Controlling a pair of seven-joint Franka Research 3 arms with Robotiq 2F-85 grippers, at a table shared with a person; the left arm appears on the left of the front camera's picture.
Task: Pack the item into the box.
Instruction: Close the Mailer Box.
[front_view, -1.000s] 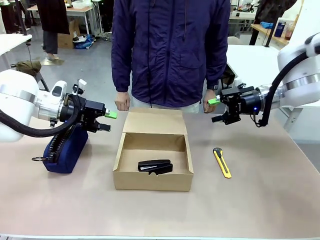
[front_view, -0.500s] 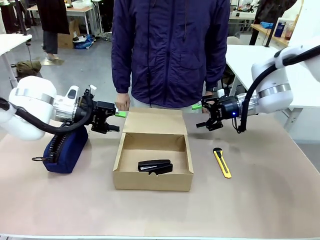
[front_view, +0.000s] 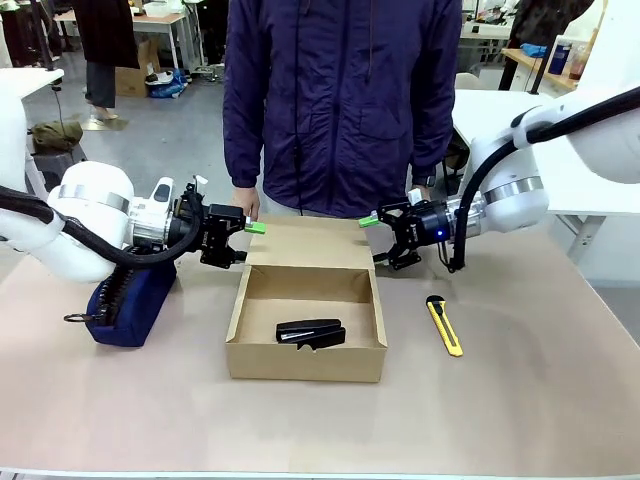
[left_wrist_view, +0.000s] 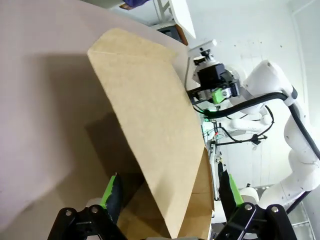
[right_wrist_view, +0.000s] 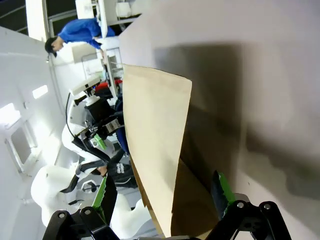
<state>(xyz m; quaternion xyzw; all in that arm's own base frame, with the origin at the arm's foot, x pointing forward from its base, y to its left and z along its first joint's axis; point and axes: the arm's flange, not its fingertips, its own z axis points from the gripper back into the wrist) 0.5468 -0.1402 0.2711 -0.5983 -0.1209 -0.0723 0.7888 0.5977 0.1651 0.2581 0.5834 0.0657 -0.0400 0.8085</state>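
Both arms are moving inward to the corners of the lid flap (front_view: 305, 243), left gripper (front_view: 245, 243) and right gripper (front_view: 375, 241) hanging released, holding nothing. I'm seeing the item (front_view: 310, 333) lying inside the box (front_view: 300, 362). Uneven pinching would risk a creased flap or the box sliding across the worktop (front_view: 520, 400).

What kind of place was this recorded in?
Probably a robotics lab or workshop: two white arms, left gripper and right gripper, at a shared table, a person standing opposite, and more work tables on a bare floor behind.
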